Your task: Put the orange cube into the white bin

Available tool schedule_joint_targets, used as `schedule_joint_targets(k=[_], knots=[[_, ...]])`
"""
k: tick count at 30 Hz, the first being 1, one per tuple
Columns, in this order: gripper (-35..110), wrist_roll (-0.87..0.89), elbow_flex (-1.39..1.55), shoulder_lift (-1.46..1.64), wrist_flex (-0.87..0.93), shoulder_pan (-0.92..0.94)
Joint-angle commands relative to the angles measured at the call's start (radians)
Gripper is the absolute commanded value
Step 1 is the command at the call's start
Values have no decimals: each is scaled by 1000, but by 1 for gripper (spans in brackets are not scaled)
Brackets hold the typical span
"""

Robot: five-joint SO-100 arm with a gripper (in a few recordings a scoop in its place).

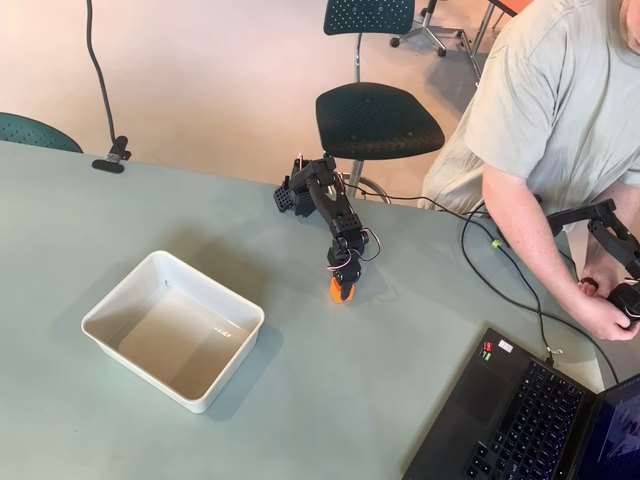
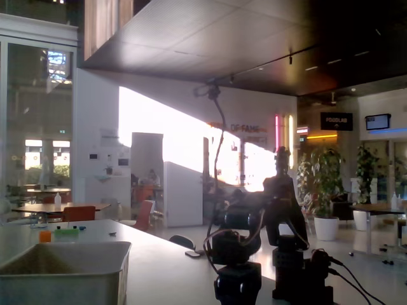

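In the overhead view the black arm reaches down from its base at the table's far edge. Its gripper [image 1: 342, 284] points down at the table, with its jaws drawn in against the orange cube [image 1: 342, 292]. The cube shows at the fingertips, low at the table surface. The white bin [image 1: 172, 329] stands empty to the left of the gripper, about a bin's width away. In the fixed view the arm is a dark silhouette. Its gripper [image 2: 236, 283] hangs low at the table, right of the bin [image 2: 63, 270]. The cube is hidden there.
A laptop [image 1: 535, 410] lies at the table's front right corner, with black cables [image 1: 500, 265] running to the arm's base. A person [image 1: 560, 110] sits at the right edge. A black chair [image 1: 378, 120] stands behind the table. Small orange and green things [image 2: 56, 235] lie beyond the bin.
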Motion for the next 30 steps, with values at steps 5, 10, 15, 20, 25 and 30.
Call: schedule_joint_targets(k=[5,10,15,20,25,30], knots=[[26,-2,-37,41,5,37],[26,-2,-51,74,6,132],[26,-11,-78,153,6,247],[26,-84,-172,256,6,351],[26,-114,-318,356,6,422],[26,-152,-509,364,-8,552]])
